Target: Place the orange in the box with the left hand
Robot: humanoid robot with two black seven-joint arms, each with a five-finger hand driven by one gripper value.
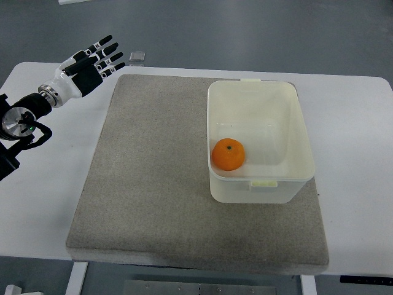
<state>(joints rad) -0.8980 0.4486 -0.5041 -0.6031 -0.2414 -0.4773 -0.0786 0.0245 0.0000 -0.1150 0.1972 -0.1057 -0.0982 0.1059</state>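
1. Near edge: grey mat [159, 184] lies flat on white table [350, 184] and covers most of it. Its front edge sits close to the table's front edge. All of this is below and to the right of the left hand in the top view.
2. Bare white table strip to the left of the mat, under the left forearm. The arm enters from the picture's left edge, with a silver wrist joint and black cabling visible there.
3. White box [295, 184] sits on the right half of the mat, well apart from the left hand, to its right and nearer the robot. Open top, no lid on it, small tabs at the near and far rims.
4. Orange [228, 154] is inside the box, on its floor, in the near-left corner, touching or just beside the left wall. Stem dimple faces up. Nothing holds it.
5. Left hand [92, 61] is at the far-left corner, over the table just beyond the mat's far-left corner. Fingers [107, 42] are straight and spread, pointing up-right; hand released, holding nothing, well apart from orange and box.
6. Small clear object [137, 58] just right of the fingertips, past the table's far edge; cannot tell what it is.
7. Right hand does not show.
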